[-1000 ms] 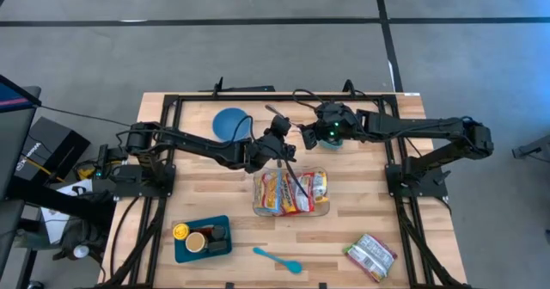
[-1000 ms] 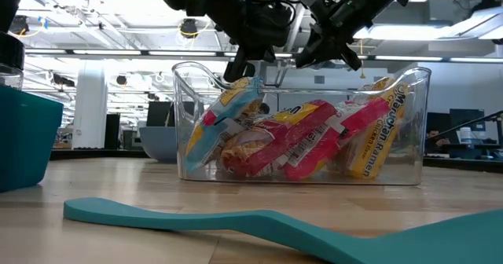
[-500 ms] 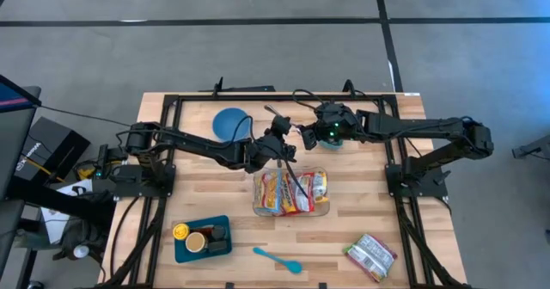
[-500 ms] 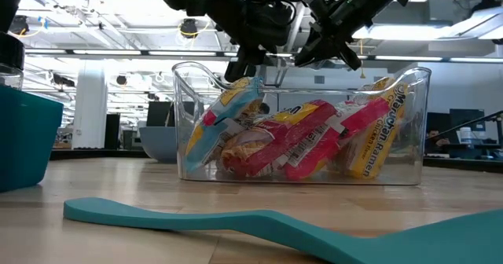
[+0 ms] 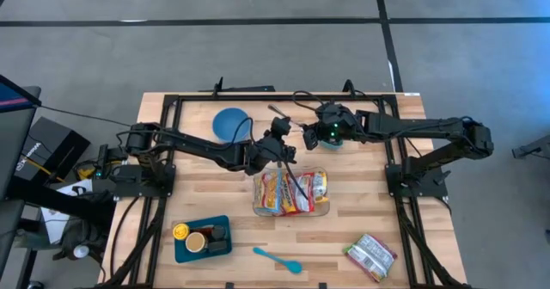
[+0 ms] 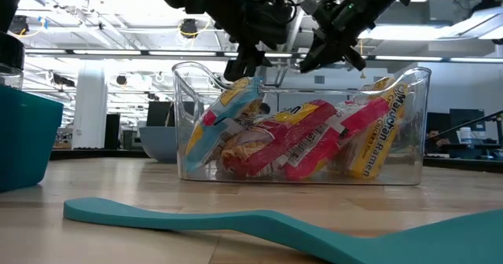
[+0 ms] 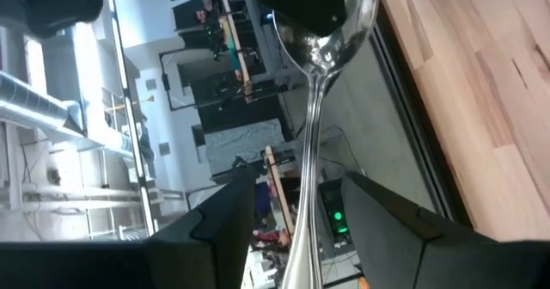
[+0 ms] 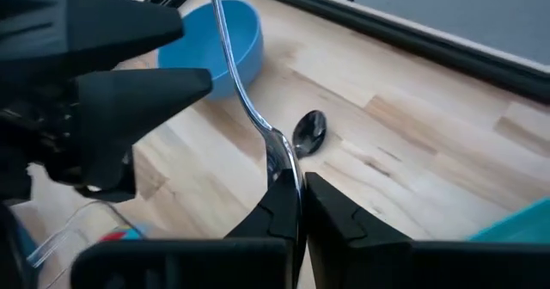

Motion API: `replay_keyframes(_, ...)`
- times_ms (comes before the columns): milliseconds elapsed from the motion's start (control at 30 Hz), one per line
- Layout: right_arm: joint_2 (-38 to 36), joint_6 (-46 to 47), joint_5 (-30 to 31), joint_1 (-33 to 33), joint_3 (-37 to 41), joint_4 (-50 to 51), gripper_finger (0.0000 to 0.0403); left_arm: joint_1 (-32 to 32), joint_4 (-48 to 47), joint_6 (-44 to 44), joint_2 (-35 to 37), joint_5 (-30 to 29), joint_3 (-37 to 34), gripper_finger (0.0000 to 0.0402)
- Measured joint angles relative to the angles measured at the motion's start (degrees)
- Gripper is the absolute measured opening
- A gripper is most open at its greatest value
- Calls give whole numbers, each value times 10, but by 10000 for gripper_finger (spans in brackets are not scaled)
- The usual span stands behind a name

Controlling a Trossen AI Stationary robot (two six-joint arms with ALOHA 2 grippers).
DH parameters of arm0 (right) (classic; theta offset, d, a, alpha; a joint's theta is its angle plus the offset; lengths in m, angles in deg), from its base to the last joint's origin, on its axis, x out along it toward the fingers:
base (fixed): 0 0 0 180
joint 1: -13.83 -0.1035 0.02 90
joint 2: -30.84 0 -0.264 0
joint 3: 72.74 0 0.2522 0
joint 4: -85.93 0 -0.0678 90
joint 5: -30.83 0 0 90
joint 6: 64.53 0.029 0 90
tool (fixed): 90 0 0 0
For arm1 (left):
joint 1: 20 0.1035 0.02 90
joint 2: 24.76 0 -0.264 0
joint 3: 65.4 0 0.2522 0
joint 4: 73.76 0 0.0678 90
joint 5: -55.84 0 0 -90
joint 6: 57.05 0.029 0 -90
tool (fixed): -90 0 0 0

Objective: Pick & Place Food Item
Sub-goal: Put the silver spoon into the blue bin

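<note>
A metal spoon [image 8: 249, 108] hangs in the air between my two grippers, above the table just beyond a clear tub [image 5: 320, 210] of ramen packets [image 6: 306, 142]. My right gripper [image 8: 299, 181] is shut on the spoon's bowl end. The spoon's handle [image 7: 311, 108] runs out between the fingers of my left gripper [image 7: 301, 186], which stand open on either side of it with a gap on both sides. In the high view the left gripper [image 5: 286, 149] and right gripper [image 5: 307, 136] nearly meet. One more food packet [image 5: 371, 256] lies flat near the table's front right corner. My right gripper pinches the spoon at its bowl end [image 8: 282, 156] between its two fingers. The fingers slant down from the table's right side. The spoon is lifted clear of the table, and its handle points away toward the left arm.
A blue bowl [image 5: 230, 122] stands at the far left of centre. A dark shiny oval like a spoon's bowl [image 8: 309, 132] lies on the wood beyond my right fingers. A teal tray [image 5: 203, 237] with small items and a teal spatula [image 5: 277, 260] lie near the front edge.
My left gripper has opened around the spoon's handle and let it go. Both arms have kept their places, and the spoon stays up in my right gripper.
</note>
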Motion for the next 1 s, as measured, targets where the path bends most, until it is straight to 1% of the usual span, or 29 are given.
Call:
replay_keyframes(200,0,-11,15,8,0,4,4,0,0,-15,0,-29,0,167)
replay_keyframes(533,0,-39,17,53,0,6,4,0,0,-63,0,-32,0,158)
replay_keyframes(733,0,-65,20,92,0,17,4,1,0,-135,0,-32,0,158)
replay_keyframes(800,0,-75,30,104,3,13,4,2,0,-161,0,-32,0,158)
replay_keyframes(1000,0,-85,39,144,40,-7,4,2,0,-228,0,-31,0,158)
